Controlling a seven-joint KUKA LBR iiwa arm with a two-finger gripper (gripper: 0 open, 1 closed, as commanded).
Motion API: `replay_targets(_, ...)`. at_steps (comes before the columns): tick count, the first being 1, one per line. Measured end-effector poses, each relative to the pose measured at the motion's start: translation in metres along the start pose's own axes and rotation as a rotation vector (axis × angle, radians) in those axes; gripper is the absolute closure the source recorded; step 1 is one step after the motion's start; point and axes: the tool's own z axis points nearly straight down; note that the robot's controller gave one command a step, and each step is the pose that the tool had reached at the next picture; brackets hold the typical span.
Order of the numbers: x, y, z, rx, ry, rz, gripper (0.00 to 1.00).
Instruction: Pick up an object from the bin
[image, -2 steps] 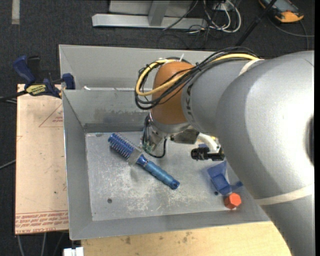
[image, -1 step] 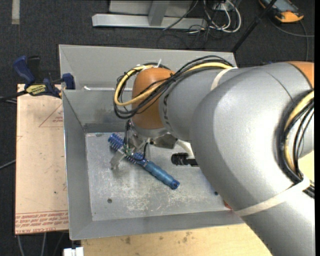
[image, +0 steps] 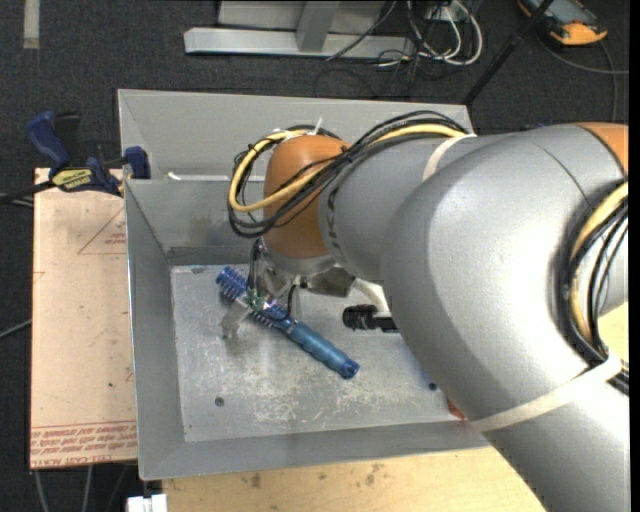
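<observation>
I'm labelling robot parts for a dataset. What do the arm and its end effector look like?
The arm is bulky, rounded and light grey, with an orange cover at the wrist. Yellow and black cables loop over that cover. The end effector is small and silvery.

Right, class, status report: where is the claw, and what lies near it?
Claw down at the bristle end of a blue brush, bin's left half. Brush flat on floor, handle clear. Small black thing to its right, apart.
</observation>
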Motion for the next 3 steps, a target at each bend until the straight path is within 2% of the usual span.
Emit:
replay_targets(1,0.001,0.000,0.001,0.001,0.001,-0.001,1.00)
replay_targets(2,0.000,0.002,-0.078,-0.005,-0.003,-0.005,1.00)
replay_targets(3,0.000,0.003,-0.101,0.000,0.000,-0.008,1.00)
